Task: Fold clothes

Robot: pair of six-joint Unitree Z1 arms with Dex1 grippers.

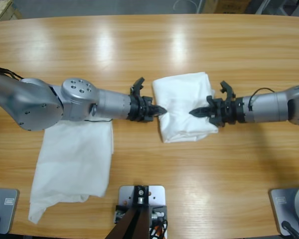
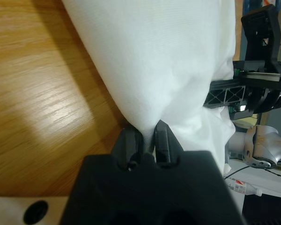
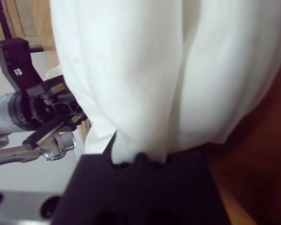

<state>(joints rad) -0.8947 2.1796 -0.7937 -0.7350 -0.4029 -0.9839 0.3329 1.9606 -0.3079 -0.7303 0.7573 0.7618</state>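
Note:
A white T-shirt, folded into a thick bundle, lies at the table's middle. My left gripper is shut on the bundle's left edge. In the left wrist view its jaws pinch a fold of the white cloth. My right gripper reaches over the bundle's right part and is shut on the fabric. In the right wrist view the cloth drapes over and hides those jaws. A second white T-shirt lies loosely spread at the front left, partly under the left arm.
The wooden table is bare behind the bundle and at the front right. The two arms face each other across the bundle. The right gripper shows in the left wrist view, and the left gripper in the right wrist view.

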